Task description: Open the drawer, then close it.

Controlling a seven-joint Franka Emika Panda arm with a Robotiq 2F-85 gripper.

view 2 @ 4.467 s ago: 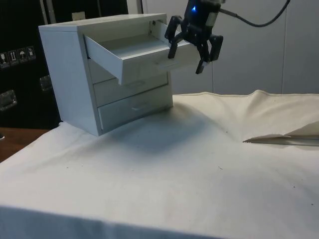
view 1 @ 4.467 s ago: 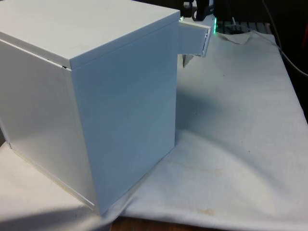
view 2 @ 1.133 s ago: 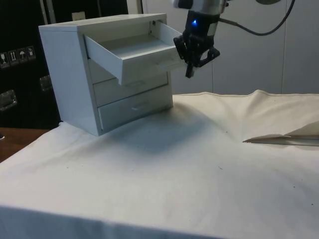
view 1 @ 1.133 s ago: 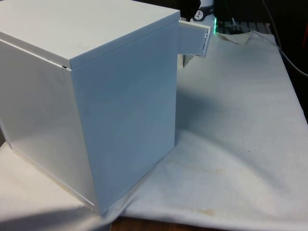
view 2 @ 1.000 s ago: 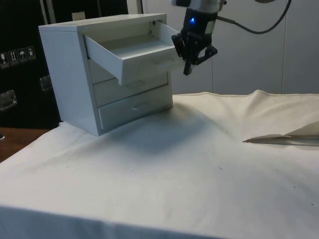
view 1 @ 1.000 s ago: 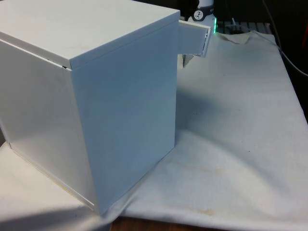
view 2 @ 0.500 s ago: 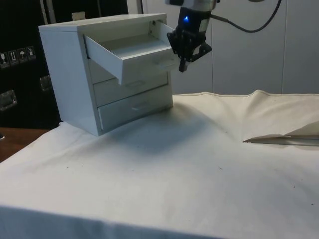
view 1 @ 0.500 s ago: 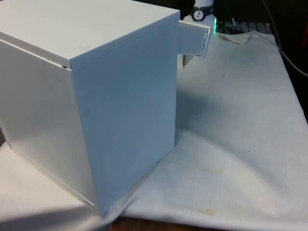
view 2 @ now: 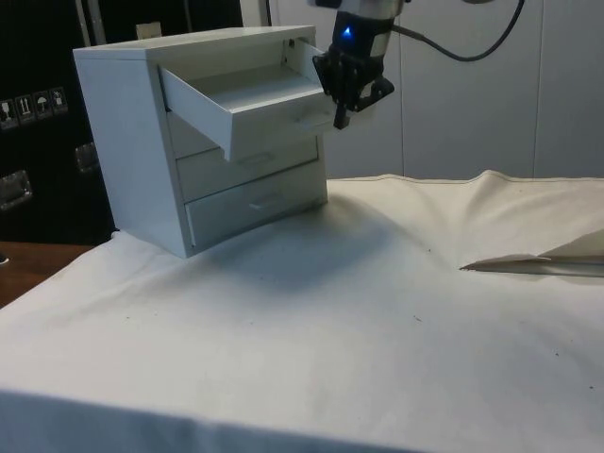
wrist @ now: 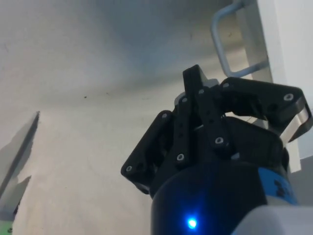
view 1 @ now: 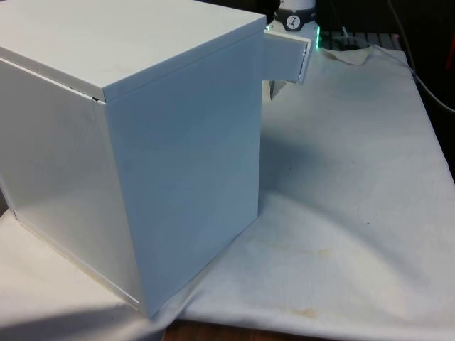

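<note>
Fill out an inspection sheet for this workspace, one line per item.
Surface: white cloth, wrinkled, with a raised fold at the far side.
Job's things: chest of drawers; top drawer pulled out, the three lower ones shut.
Clutter: nothing seen.
Gripper: gripper shut, at the top drawer's front, beside its handle.
Cables: black cable arcs from the arm.
Surroundings: dark cabinets behind, pale wall panels.

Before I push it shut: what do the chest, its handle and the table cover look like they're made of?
Chest of drawers: probably painted wood or board, with smooth matte white panels. Handle: thin bent bar, likely painted metal. Table cover: off-white woven cloth, wrinkled and folded.
</note>
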